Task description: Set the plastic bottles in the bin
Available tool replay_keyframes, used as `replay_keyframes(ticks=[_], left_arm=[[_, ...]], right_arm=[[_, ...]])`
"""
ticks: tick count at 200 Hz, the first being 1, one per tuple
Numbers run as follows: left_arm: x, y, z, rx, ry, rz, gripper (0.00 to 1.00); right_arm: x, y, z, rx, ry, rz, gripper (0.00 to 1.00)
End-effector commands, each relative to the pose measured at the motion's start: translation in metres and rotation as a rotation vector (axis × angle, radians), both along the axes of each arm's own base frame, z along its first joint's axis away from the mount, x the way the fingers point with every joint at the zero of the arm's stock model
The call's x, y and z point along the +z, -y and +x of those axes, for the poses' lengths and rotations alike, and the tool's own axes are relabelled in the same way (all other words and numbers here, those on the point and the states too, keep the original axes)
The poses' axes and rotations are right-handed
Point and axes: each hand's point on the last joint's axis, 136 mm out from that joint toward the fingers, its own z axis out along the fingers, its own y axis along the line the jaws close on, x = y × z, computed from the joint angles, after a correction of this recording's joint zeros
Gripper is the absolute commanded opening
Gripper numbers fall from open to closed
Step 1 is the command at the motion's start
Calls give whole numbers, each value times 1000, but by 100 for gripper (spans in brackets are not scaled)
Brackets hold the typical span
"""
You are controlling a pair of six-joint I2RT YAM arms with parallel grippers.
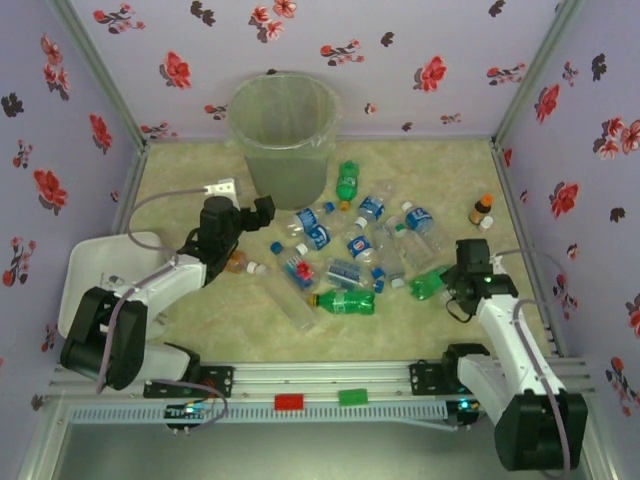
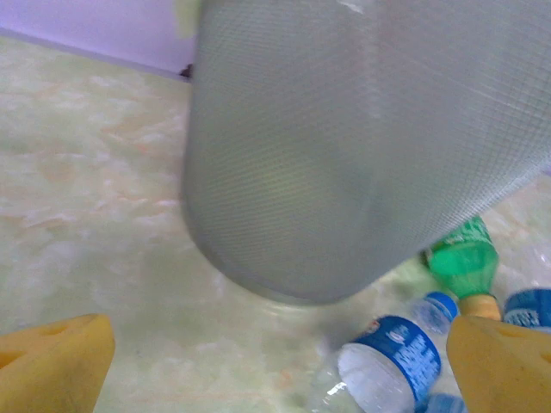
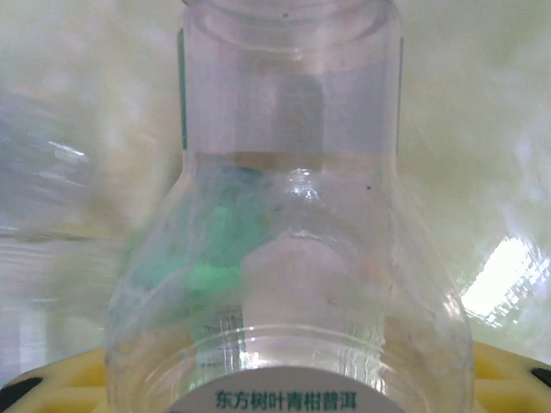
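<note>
Presently the right gripper [image 1: 455, 283] sits low at the right fringe of the plastic bottles [image 1: 350, 250]. They lie scattered across mid-table, on the near side of the bin [image 1: 285, 135].

In the right wrist view a clear bottle [image 3: 293, 258] runs straight out between the yellow fingers [image 3: 516, 379], one finger on either side of it. I cannot tell whether they actually press on it. A blurred green patch shows through its wall. It is probably the green bottle [image 1: 430, 284] lying just beside the gripper.

The right arm rises from the near right corner, its forearm angled far-left and its wrist tipped down to the table [image 1: 200, 170].

The left arm stretches from near left toward the far right. The left gripper [image 1: 242, 212] is just beside the bin's near-left flank, its jaws wide apart with nothing between them. A blue-labelled bottle [image 2: 392, 366] lies ahead of its right finger.

The bin stands upright at far centre. It is round and tapered, of translucent grey-green plastic with a fine mesh texture. The bottles are mostly clear, crinkled plastic with blue labels, and a few are green. The table surface is pale and marbled.
</note>
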Motion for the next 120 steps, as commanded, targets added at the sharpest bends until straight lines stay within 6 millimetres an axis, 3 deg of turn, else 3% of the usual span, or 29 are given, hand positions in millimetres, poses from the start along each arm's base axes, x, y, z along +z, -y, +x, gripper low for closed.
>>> replay_keyframes(ticks=[1,19,38,75,120], left_arm=[[-9,-29,5,121,-20,-136,100],[-17,-53,4,201,-35,-235,100],[-27,-72,2,260,-63,-301,100],[-31,-86,-7,289,-102,-305,100],[-19,-95,-16,292,-106,-252,100]], right_arm=[[56,6,21,62,105,-89,25],[96,-4,49,138,184,-120,24],[136,-27,89,256,272,-128,24],[218,-95,168,506,458,-168,24],[294,-186,247,713,710,-88,24]])
